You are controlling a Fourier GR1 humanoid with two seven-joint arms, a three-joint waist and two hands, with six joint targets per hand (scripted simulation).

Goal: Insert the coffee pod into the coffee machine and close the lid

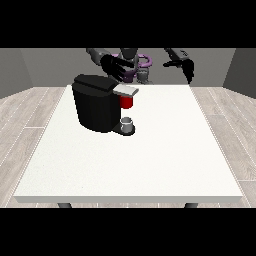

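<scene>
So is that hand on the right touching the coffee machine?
Apart. The front view shows the hand at the view's right raised near the table's far corner, with bare table between it and the coffee machine.

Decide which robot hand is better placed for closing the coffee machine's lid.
Its right: the hand at the view's left hovers just above the black box-shaped coffee machine and grey lid; the hand at the view's right hangs far aside.

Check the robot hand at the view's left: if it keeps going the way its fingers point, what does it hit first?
Probably the coffee machine. The robot hand at the view's left hangs above its top rear, open fingers angled down towards the grey lid. Depth is unclear from this view, so it might pass behind.
</scene>
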